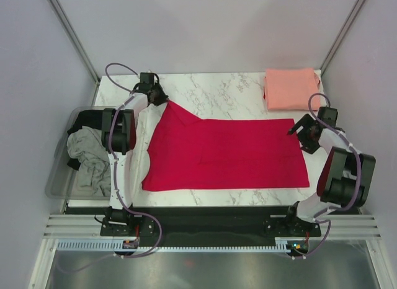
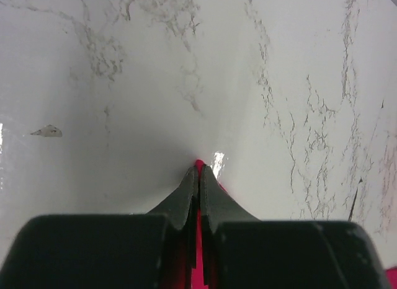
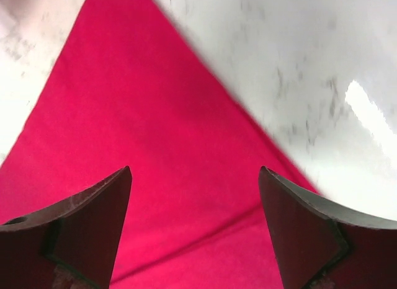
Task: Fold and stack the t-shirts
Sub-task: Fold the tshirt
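Crimson t-shirt (image 1: 226, 154) lay spread on the marble table (image 1: 229, 93), far-left corner pinched tight in the left gripper (image 2: 198, 167), right gripper (image 3: 195, 170) hanging over its right corner, fingers wide apart.

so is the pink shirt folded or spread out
Folded: the pink shirt sits as a compact rectangle at the table's far right corner, while the red shirt lies spread out.

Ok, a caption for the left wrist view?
Left hand shut on the crimson red cloth t-shirt, white marble tabletop beyond.
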`<control>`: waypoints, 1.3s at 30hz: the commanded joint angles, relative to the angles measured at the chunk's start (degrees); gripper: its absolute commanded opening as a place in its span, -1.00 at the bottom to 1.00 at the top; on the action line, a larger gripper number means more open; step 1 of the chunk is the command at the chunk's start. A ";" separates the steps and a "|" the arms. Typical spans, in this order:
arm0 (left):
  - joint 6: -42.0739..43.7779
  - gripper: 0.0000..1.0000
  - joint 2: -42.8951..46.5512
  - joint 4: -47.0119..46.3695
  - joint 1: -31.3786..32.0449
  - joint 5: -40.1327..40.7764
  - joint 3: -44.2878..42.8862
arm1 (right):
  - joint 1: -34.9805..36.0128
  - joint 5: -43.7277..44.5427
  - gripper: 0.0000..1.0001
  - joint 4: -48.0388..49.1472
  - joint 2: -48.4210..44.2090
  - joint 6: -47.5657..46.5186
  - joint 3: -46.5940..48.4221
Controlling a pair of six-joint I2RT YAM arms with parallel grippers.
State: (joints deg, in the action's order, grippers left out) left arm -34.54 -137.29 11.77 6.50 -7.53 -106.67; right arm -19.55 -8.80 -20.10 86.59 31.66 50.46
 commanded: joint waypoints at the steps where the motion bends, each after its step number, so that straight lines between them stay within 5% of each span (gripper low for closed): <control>1: -2.10 -0.96 -2.01 -1.57 -0.96 -3.28 0.50 | 1.70 7.12 0.76 4.98 7.77 -0.72 9.10; 12: -3.86 -0.96 -3.24 -1.22 -1.67 -4.07 -0.38 | 4.43 11.17 0.48 6.56 24.05 -1.69 24.85; 26: -4.39 -0.96 -3.68 -1.05 -1.84 -4.42 -0.73 | 7.60 12.84 0.05 9.73 28.81 -3.27 25.13; 39: -4.66 -0.96 -4.38 0.18 -1.93 -4.60 -2.04 | 8.39 12.66 -1.00 9.90 29.61 -3.62 24.86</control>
State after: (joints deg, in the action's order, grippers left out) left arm -38.39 -138.98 9.30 4.84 -12.64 -107.33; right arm -11.77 3.46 -10.11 115.22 28.47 74.72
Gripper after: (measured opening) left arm 0.031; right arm 0.018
